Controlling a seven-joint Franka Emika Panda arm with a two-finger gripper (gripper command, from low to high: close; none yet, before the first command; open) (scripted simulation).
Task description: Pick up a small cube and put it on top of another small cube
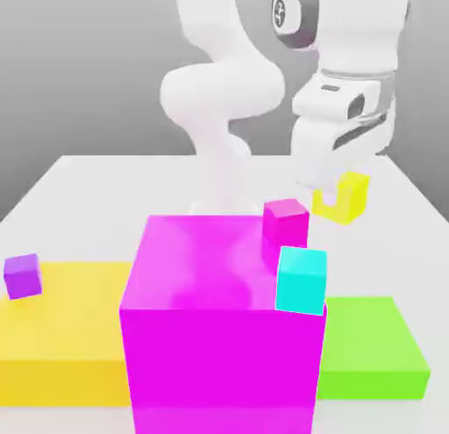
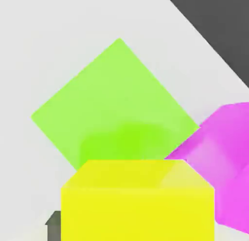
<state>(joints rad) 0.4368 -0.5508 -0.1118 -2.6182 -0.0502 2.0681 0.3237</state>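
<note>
Fingers (image 1: pixel 338 198) narrow, clamped on small yellow cube (image 1: pixel 349 197), held up off the counter (image 1: pixel 88 174), clear of everything else. Hand view: yellow cube (image 2: pixel 137 201) sits right betw. the fingers, green slab (image 2: pixel 116 103) well below and beyond it, big magenta block (image 2: pixel 226 162) off to one side of the fingers.

Exterior view: other small cubes all apart from the fingers. Small magenta cube (image 1: pixel 286 220) nearest, on top of the big magenta block (image 1: pixel 224 327), below and toward exterior view's left of the fingers. Cyan cube (image 1: pixel 302 280) at that block's near corner, further down from the fingers; can't tell if resting on block edge or against its side. Purple cube (image 1: pixel 23 276) far off to exterior view's left, on the wide yellow slab (image 1: pixel 61 336).

Handling, as judgement: cube looks rigid, light, flat-faced, smooth. Prob. slippery-ish, so grip across two opposite flat faces, centred, not on edges/corners. Nothing fragile. Small footprint means little margin when stacking: needs squaring up w/ target cube's faces, lowering straight, release only once seated. Off-centre drop likely tips or slides off.

Stage: pick done, carry under way, placement not yet done. Target cube not certain; magenta one closest to the fingers.
</note>
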